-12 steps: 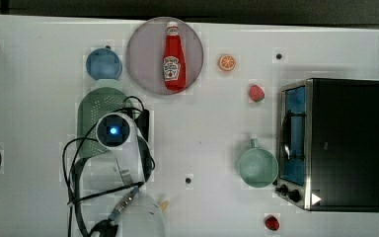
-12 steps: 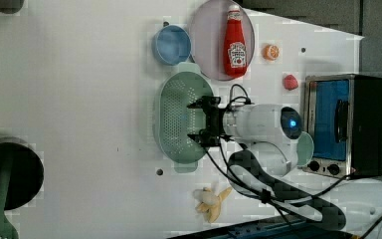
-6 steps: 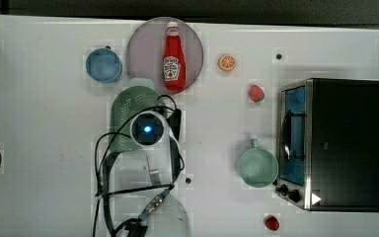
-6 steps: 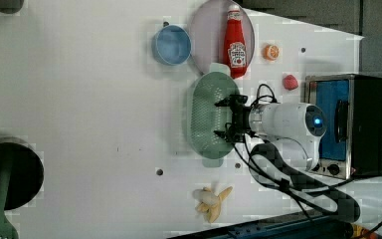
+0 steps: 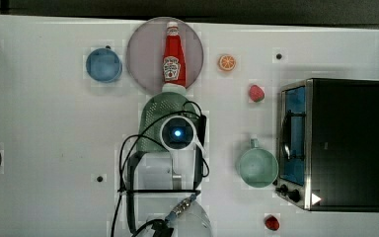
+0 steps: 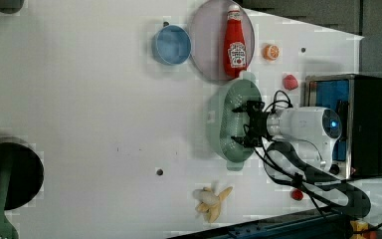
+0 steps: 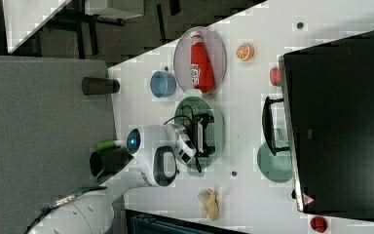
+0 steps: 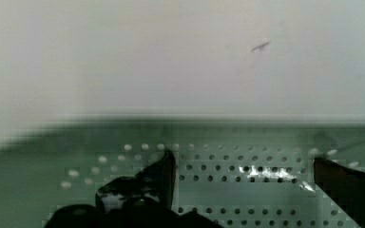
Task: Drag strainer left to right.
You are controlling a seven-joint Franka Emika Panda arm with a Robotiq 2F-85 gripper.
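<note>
My claw (image 6: 239, 124) is down inside the strainer (image 5: 160, 111), with its 2 fingers (image 8: 164, 171) spread wide apart. They clamp nothing; in the wrist view the holed floor of the strainer shows between them. I think the fingers are set to push against the inner wall, but I cannot see a sure contact.

In the top view the strainer lies about in the middle of the table (image 5: 44, 118). Its pale tab reaches up to the round plate (image 5: 145, 54) at 12 o'clock, and I cannot tell if they touch. The blue bowl (image 5: 103, 65) is at 10 o'clock from it, the mint mug (image 5: 257, 168) at 4 o'clock and the toaster oven (image 5: 343, 143) at 3 o'clock.

I judge the drag as partly done – the strainer is central, not yet on the top view's right. Some free table remains between it and the mug. What is left is to slide it further that way without hitting the mug, then to lift my claw out.

My count:
- 1 strainer, 1 mug, 1 blue bowl
- 1 plate, with 1 ketchup bottle (image 5: 171, 54) lying on it
- 1 orange slice (image 5: 227, 62)
- 2 small red fruits (image 5: 256, 93)
- 1 toaster oven
- 1 banana (image 6: 211, 201) – it lies at 6 o'clock from the strainer in the left view
</note>
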